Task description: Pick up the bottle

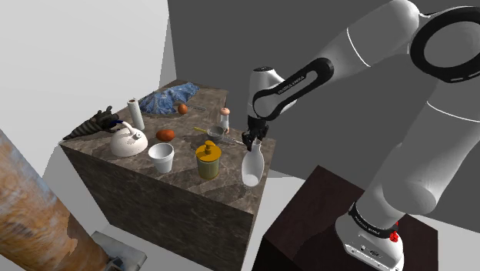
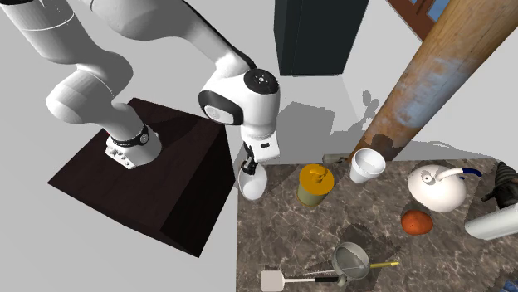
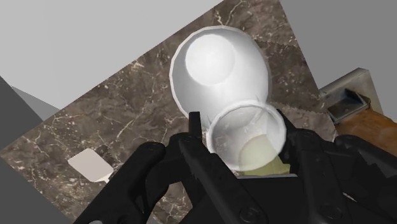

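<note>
So, the all-black two-finger gripper is closed most of the way around the neck of a plain white bottle with a rounded body, and it has a real grip. In the wrist view the fingers press against both sides of the neck just under the mouth. The bottle hangs a bit tilted at the right-hand corner of the dark veined stone tabletop in the shoulder view, the corner next to the dark stand box. I can't say for sure whether its base is clear of the stone. The mouth is open and looks see-through, with a pale yellowish patch showing through it that I can't identify. On to the other containers. A squat yellow jar with a yellow lid sits just beside the bottle toward the second exterior view's right, lid on, so the contents are hidden. Next along is a white open cup, and all I can see inside it is plain white. Past that is a white round kettle with a dark handle, with an orange ball-shaped fruit near it. Low in that same view, a small wire strainer lies next to a white flat spatula.
</note>
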